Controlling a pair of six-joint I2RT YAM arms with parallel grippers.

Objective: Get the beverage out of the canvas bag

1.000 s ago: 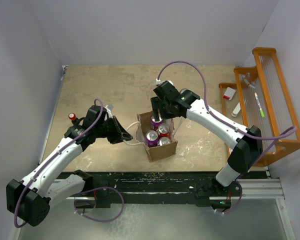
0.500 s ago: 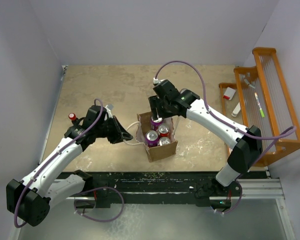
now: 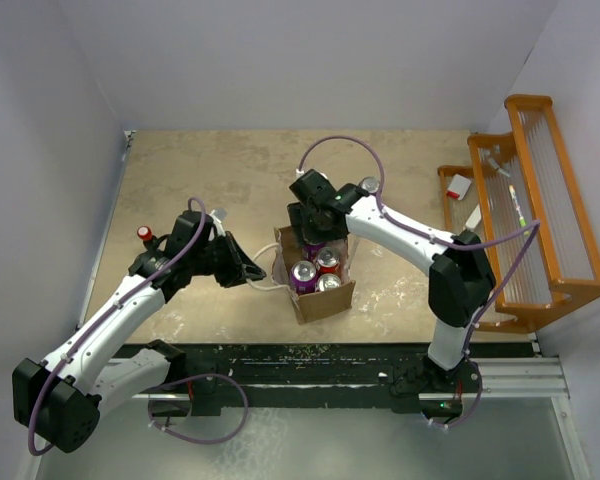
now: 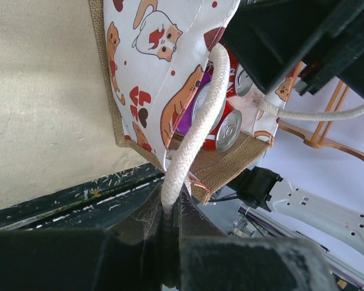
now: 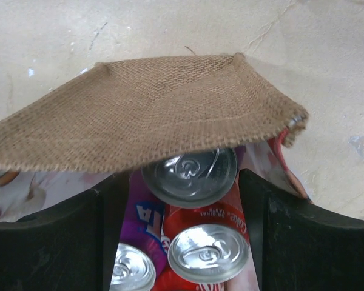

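The canvas bag (image 3: pixel 323 302) stands mid-table, its mouth up, with several beverage cans inside. My left gripper (image 3: pixel 252 272) is shut on its white rope handle (image 4: pixel 197 127), pulling the near wall outward. My right gripper (image 3: pixel 313 232) hangs over the bag's far end. In the right wrist view its open fingers (image 5: pixel 273 230) straddle a silver can top (image 5: pixel 191 176), the right finger close to the rim and a sliver of gap on the left. A red can (image 5: pixel 209 251) and a purple can (image 5: pixel 130 270) sit nearer. The bag's burlap wall (image 5: pixel 145 115) hides the straddled can's body.
An orange wire rack (image 3: pixel 540 200) with pens and small white items stands against the right wall. A small red-capped object (image 3: pixel 144 235) sits by my left arm. A black rail (image 3: pixel 310 355) runs along the table's near edge. Walls close in on the left, back and right.
My right arm's elbow has swung left toward the table's middle, and its gripper has shifted slightly left over the bag's far end. The left arm and the bag have not moved.
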